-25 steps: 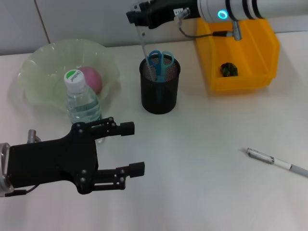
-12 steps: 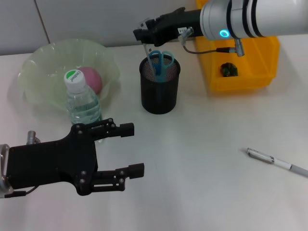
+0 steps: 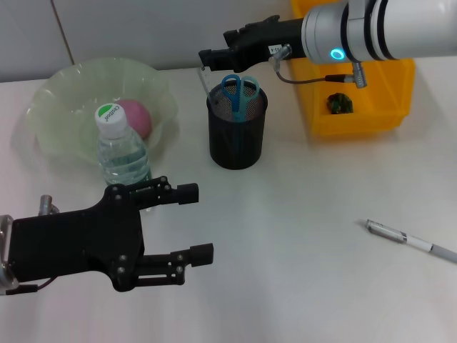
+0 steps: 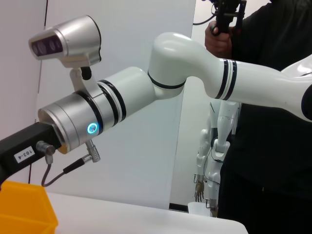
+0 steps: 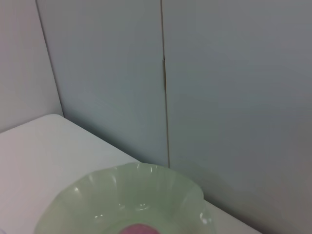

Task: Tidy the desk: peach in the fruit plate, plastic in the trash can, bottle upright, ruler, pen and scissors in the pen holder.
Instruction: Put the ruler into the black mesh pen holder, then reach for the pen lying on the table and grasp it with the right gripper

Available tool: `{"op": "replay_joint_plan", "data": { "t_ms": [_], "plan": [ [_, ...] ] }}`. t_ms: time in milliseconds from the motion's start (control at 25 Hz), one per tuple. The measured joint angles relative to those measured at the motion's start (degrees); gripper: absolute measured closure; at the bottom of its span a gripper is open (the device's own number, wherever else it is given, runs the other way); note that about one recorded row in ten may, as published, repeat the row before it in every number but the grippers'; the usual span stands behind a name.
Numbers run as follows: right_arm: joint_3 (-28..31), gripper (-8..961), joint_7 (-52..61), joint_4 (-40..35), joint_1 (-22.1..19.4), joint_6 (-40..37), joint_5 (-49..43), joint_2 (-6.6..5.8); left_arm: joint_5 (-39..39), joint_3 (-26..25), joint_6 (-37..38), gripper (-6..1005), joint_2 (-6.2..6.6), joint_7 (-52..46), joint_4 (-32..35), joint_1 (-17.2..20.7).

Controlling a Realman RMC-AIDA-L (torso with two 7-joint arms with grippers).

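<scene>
Clear plastic ruler [image 3: 207, 81] leans in the black mesh pen holder [image 3: 236, 131] w/ blue-handled scissors [image 3: 238, 90], right under the right gripper [image 3: 208, 57], which has let go of the ruler's top end. Beyond its tip: pale green scalloped fruit plate [image 3: 71, 93] w/ pink peach [image 3: 135, 116], upright water bottle [image 3: 121, 153]. Left gripper [image 3: 189, 223] spread open, nearer the robot; silver pen [image 3: 410, 241] well apart from both.

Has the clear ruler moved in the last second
Yes. The ruler has dropped lower into the pen holder, tilting toward the fruit plate, under the right claw.
</scene>
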Motion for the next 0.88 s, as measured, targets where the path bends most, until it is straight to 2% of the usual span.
{"op": "replay_joint_plan", "data": {
  "t_ms": [200, 280, 360, 520, 560, 640, 720, 760, 800, 880],
  "plan": [
    [0.0, 373, 0.5, -6.6, -3.8, -3.2, 0.5, 0.06, 0.0, 0.0, 0.1, 192, 0.00, 0.0, 0.0, 0.0],
    [0.5, 369, 0.6, -13.5, -8.5, -8.0, 2.0, 0.03, 0.0, 0.0, 0.1, 192, 0.00, 0.0, 0.0, 0.0],
    [0.9, 365, 0.6, -15.7, -9.8, -9.7, 2.5, 0.00, 0.0, 0.0, -0.1, 192, 0.00, -0.1, 0.0, 0.0],
    [5.0, 365, 1.5, -23.4, -14.4, -22.5, 3.1, -0.11, 0.1, -0.1, -1.0, 193, 0.11, -1.0, -0.1, 0.0],
    [8.2, 365, 2.6, -25.7, -15.6, -30.0, 2.8, -0.26, 0.8, -0.1, -1.1, 193, 0.19, -2.4, 0.2, -0.2],
    [9.7, 365, 2.9, -26.1, -15.8, -32.6, 2.6, -0.29, 1.4, -0.1, -1.1, 193, 0.23, -3.2, 0.5, -0.4],
    [14.2, 365, 3.3, -26.7, -16.0, -39.8, 1.6, -0.45, 3.6, -0.6, -1.2, 193, 0.27, -5.0, 1.2, -0.9],
    [18.0, 365, 3.4, -27.0, -15.8, -46.0, 0.2, -0.69, 5.6, -1.4, -1.3, 193, 0.16, -5.9, 1.5, -1.3],
    [18.0, 365, 3.4, -27.0, -15.8, -46.0, 0.2, -0.69, 5.6, -1.4, -1.3, 193, 0.16, -5.9, 1.5, -1.3],
    [21.1, 365, 3.5, -27.1, -15.5, -51.9, -1.6, -1.21, 6.9, -2.3, -1.6, 193, 0.05, -6.1, 1.5, -1.5]
  ]
}}
